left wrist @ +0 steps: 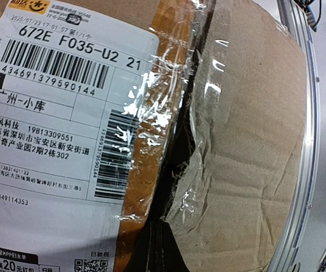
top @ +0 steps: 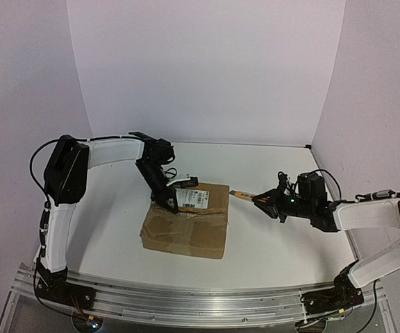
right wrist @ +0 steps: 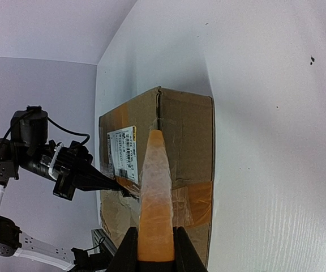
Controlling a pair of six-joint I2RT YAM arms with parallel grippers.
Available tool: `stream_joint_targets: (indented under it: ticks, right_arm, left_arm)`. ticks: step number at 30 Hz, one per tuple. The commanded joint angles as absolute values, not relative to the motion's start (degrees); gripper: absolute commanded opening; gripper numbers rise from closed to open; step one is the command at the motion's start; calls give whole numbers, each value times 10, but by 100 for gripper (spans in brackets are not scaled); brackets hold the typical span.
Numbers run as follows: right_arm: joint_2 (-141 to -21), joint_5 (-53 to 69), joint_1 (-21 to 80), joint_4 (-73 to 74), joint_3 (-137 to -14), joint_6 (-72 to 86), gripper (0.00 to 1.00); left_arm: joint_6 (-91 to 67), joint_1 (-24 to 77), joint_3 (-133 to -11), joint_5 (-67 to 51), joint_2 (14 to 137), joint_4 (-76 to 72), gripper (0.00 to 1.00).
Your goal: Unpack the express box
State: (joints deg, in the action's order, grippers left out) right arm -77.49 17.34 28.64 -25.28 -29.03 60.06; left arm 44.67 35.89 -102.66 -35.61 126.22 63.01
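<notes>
Now, the left gripper (top: 167,202), fingers together, bears on the box (top: 193,232) at 10 o'clock, while the right gripper (right wrist: 154,249), clamped on an orange tool (right wrist: 154,192), should slit the tape (left wrist: 174,113) shallowly from 3 o'clock.

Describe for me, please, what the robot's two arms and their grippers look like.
Both the left arm and the right arm have rounded white link covers between boxy black joint housings. Thin black cables loop along them. The left gripper and the right gripper are black, each with two narrow, tapering fingers. A small green light glows on the right wrist.
</notes>
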Motion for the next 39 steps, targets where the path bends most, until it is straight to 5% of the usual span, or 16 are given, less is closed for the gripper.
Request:
stream_joint_targets:
  ticks: [1, 13, 18, 23, 28, 33, 39]
  right_arm:
    - [-789, 245, 306, -291, -283, 608, 0]
    - [-771, 240, 379, -291, -237, 630, 0]
    - [-798, 198, 385, -293, -256, 624, 0]
    - [-845, 152, 378, -269, -311, 620, 0]
    - [-848, 116, 378, -224, -352, 598, 0]
    - [-871, 133, 378, -200, -394, 569, 0]
    - [-890, 147, 377, -199, -409, 562, 0]
  left_arm:
    - [367, 343, -1018, -299, 1254, 545, 0]
    - [195, 310, -930, -273, 1201, 419, 0]
    - [273, 323, -928, -325, 1191, 445, 2]
    - [463, 328, -930, -295, 1128, 418, 64]
    - [624, 334, -924, -330, 1055, 456, 96]
    - [786, 377, -705, -292, 914, 430, 100]
    - [758, 425, -557, -191, 855, 253, 100]
